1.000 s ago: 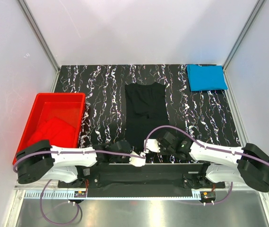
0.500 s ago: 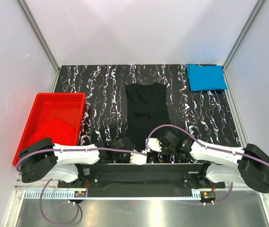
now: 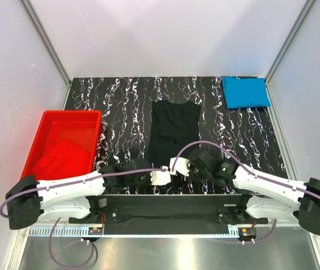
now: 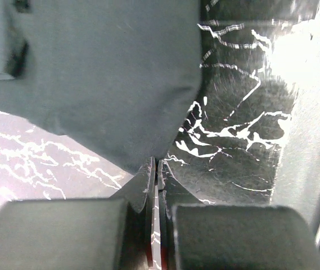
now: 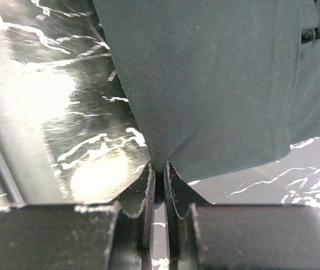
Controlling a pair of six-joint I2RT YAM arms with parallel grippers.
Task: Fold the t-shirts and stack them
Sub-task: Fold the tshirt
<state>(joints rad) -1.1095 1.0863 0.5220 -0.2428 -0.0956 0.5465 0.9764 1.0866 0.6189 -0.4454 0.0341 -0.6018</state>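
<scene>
Top external view: left of the black t-shirt [image 3: 174, 126] I see the red t-shirt [image 3: 61, 157] in the red tub [image 3: 72, 113]. My left gripper [image 4: 156, 164] is clenched on the black t-shirt's near edge, and the right gripper [image 5: 158, 167] pinches that edge at its right end. To the far right of the black t-shirt lies the folded blue t-shirt [image 3: 245, 92].

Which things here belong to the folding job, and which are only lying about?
Job: black shirt, pinched by the left hand and right hand; blue shirt, folded; red shirt.
Lying about: red tub around the red shirt; marbled table.
</scene>
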